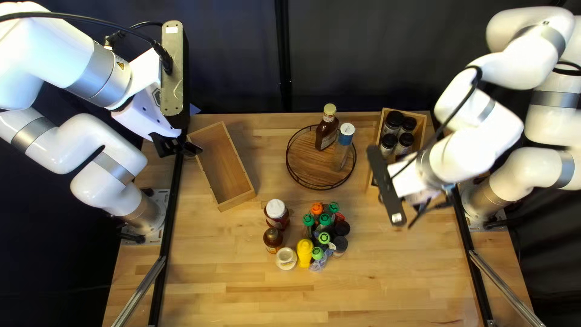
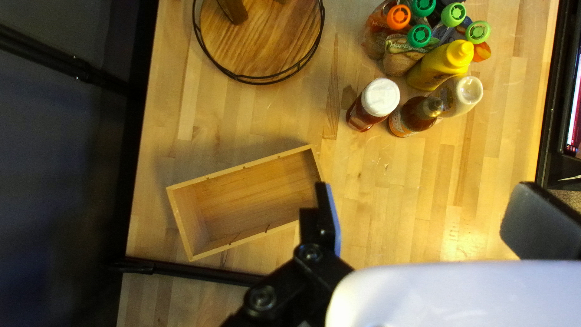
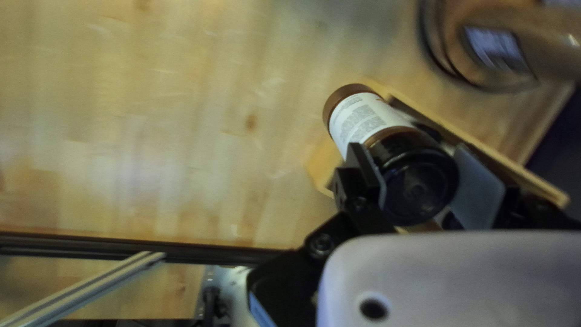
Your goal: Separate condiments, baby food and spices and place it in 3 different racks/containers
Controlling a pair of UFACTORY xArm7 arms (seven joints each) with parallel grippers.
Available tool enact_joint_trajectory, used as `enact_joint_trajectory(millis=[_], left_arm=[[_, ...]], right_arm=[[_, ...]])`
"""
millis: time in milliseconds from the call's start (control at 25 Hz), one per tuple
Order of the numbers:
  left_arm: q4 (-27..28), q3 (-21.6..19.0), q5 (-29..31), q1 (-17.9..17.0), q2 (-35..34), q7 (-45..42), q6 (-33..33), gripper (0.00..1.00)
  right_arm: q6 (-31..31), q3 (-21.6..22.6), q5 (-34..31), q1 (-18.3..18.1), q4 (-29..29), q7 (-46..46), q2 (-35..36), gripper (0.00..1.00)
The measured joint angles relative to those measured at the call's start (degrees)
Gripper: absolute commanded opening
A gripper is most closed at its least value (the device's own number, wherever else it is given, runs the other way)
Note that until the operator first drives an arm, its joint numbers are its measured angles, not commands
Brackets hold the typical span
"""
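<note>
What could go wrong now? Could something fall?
Maybe! The jar that my right gripper holds by its black lid could slip and drop. If it goes into the wooden box, it might bump the jars standing there. And the green-capped bottles crowd so close together that grabbing one could tip its neighbours.

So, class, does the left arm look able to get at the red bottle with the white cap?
Probably yes: the left tool is open and nothing stands between it and the red bottle, though the brown bottle close beside could crowd the grip.
</note>
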Motion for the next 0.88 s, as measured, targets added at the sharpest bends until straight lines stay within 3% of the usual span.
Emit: enact_joint_trajectory(millis=[400,880], left_arm=[[0.0,0.0,0.0,0.0,0.0,0.0,0.0,1.00],[0.0,0.0,0.0,0.0,0.0,0.0,0.0,1.00]], right_arm=[[1.6,-1.8,-6.2,-9.5,-4.4,3.6,-2.9,0.00],[-0.7,-4.9,-7.7,-11.4,-7.9,5.3,-4.7,0.01]])
